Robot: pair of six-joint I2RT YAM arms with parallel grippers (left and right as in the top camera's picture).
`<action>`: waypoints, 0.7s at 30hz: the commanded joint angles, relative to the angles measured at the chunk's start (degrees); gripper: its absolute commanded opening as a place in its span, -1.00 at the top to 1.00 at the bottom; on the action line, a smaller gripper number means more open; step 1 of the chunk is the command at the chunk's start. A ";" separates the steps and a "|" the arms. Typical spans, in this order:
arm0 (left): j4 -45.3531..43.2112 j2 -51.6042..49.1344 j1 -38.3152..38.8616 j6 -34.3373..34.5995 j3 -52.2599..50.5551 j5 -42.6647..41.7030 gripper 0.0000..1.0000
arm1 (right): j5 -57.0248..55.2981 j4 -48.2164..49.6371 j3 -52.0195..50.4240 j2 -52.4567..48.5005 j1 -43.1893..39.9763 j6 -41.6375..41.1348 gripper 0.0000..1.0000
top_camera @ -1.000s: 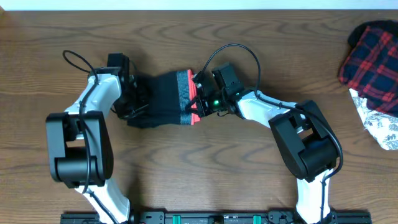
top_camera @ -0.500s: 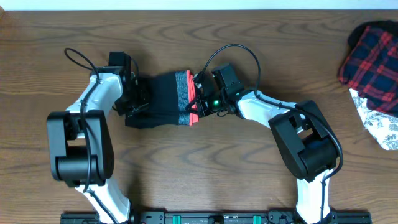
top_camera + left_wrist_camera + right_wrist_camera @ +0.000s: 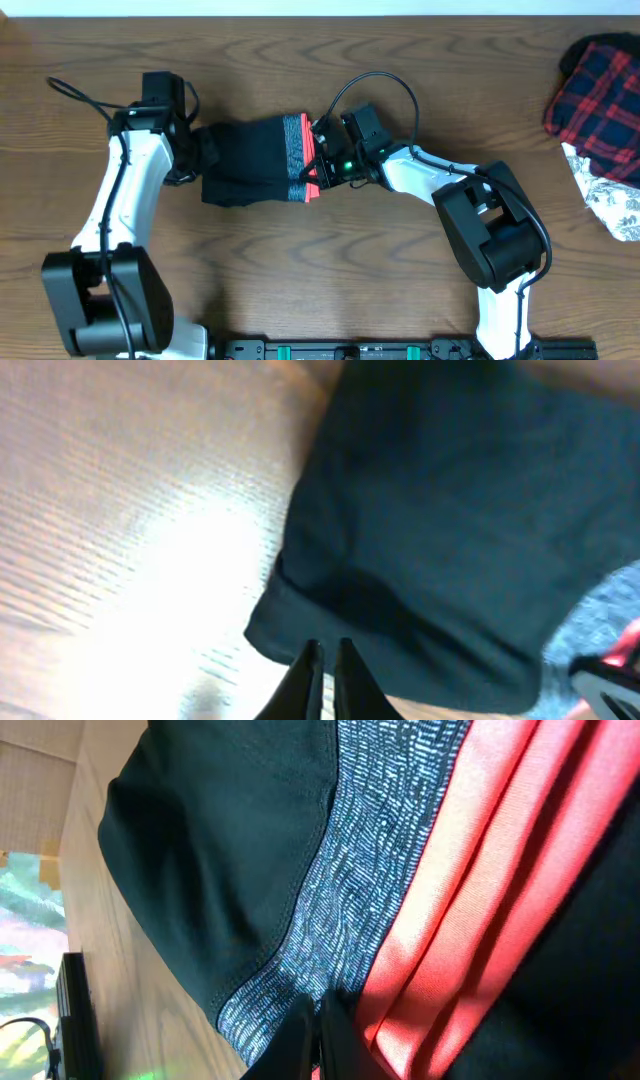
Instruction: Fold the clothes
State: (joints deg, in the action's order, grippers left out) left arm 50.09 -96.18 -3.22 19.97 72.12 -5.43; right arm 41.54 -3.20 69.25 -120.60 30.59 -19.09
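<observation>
trousers (image 3: pixel 250 160): black, folded into a short thick bundle, lying flat near the middle of the tabletop (image 3: pixel 330 270), between my two arms.
waistband (image 3: pixel 294 155): grey-flecked strip at the bundle's right end, with the red-orange edge (image 3: pixel 470 870) bunched in soft folds along its outer side.
left jaws: pressed together with no gap. My fingertips (image 3: pixel 303 680) hover well above the bundle's left end. I cannot tell if any fabric is caught between them.
right jaws: closed tight on the waistband. My fingertips (image 3: pixel 338 1035) meet where the grey flecks give way to red.
left end of bundle: layers stacked a little unevenly, with one rounded corner of cloth sticking out over the wood.
plaid garment (image 3: pixel 598 95): red and black, heaped at the far right edge, well apart from the trousers.
white floral cloth (image 3: pixel 610 200): crumpled just below the plaid, touching it.
</observation>
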 commanded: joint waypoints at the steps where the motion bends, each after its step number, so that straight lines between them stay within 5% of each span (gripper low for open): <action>1: -0.07 -2.82 -0.24 1.60 -2.43 1.40 0.88 | -0.55 -0.48 0.37 -1.20 -0.04 -0.61 0.93; 21: -5.16 -13.64 -0.24 0.33 -10.54 -1.18 0.88 | -0.55 -0.55 0.37 -1.20 -0.04 -0.63 0.93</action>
State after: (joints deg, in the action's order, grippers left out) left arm 45.19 -106.30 -3.25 20.97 64.58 -6.24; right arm 41.56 -3.36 69.28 -120.60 30.59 -19.09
